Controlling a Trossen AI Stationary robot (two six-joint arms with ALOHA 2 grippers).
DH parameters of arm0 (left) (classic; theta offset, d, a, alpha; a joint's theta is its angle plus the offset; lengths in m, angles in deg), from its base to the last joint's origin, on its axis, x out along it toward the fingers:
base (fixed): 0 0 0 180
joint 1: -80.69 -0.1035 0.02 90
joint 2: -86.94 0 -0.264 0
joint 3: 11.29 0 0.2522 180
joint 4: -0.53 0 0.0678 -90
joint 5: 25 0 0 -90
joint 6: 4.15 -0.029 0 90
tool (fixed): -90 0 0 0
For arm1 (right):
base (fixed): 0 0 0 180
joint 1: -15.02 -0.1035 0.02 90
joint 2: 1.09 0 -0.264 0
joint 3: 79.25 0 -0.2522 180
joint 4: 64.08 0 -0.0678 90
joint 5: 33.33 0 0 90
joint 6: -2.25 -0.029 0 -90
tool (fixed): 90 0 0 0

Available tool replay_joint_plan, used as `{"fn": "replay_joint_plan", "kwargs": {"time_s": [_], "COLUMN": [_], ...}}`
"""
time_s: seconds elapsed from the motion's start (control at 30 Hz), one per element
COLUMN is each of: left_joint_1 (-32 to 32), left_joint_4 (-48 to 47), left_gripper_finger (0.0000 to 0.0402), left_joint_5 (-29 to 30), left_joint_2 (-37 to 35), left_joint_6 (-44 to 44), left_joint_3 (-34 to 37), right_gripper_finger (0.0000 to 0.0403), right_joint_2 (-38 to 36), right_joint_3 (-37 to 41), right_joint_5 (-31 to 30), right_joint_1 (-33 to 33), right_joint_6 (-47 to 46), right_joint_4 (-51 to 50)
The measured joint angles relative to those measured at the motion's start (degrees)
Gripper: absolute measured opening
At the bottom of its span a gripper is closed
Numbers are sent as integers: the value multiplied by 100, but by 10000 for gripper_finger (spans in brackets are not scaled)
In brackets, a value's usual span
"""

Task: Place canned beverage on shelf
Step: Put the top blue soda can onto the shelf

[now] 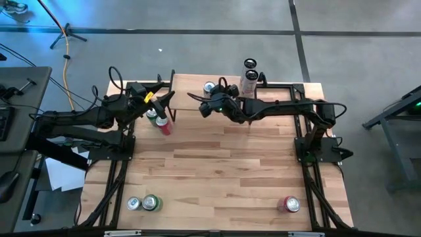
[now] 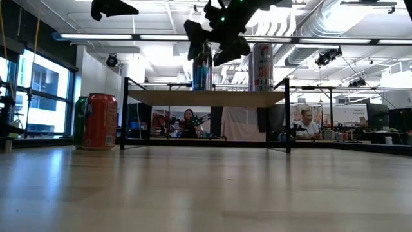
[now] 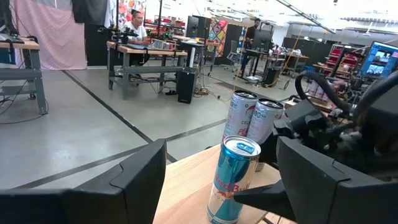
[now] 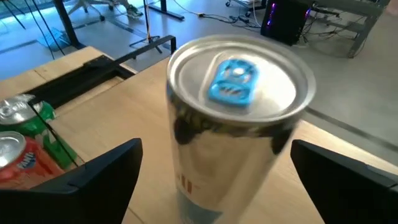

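A blue-and-silver canned beverage (image 4: 239,112) stands upright on its base on the shelf (image 1: 191,82), a light-wood board on black legs at the table's far side. It also shows in the high view (image 1: 209,87) and the low view (image 2: 201,67). My right gripper (image 4: 216,148) is open, one finger on either side of the can's upper half with a gap on both sides. My left gripper (image 1: 168,99) hangs open and level above the table's left part, with nothing between its fingers (image 3: 143,180).
Two white cans (image 1: 248,74) stand at the shelf's far right part. An orange can (image 2: 102,121) and a green can (image 2: 80,121) stand on the table below my left gripper. More cans (image 1: 143,203) (image 1: 291,205) stand near the front edge. People sit in the room behind.
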State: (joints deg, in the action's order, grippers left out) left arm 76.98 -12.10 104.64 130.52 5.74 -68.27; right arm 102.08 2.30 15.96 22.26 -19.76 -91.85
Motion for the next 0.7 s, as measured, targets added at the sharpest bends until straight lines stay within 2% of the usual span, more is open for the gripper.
{"fn": "replay_joint_plan", "kwargs": {"time_s": [0.13, 0.3, 0.53, 0.7], "left_joint_1": [0, 0, 0, -1], "left_joint_4": [-2, -2, -2, -1], "left_gripper_finger": [262, 262, 262, 262], "left_joint_5": [0, 0, 0, -1], "left_joint_2": [1, 1, 1, 1], "left_joint_6": [0, 2, 2, 112], "left_joint_3": [0, 0, 0, 0], "right_gripper_finger": [399, 399, 399, 399], "right_joint_2": [-239, -622, -1321, -1862], "right_joint_3": [0, 0, 0, 0], "right_joint_5": [581, 958, 1801, 1954], "right_joint_1": [44, 61, 45, -55], "right_joint_6": [-50, 20, 166, 209], "right_joint_4": [-358, -891, -1998, -2763]}}
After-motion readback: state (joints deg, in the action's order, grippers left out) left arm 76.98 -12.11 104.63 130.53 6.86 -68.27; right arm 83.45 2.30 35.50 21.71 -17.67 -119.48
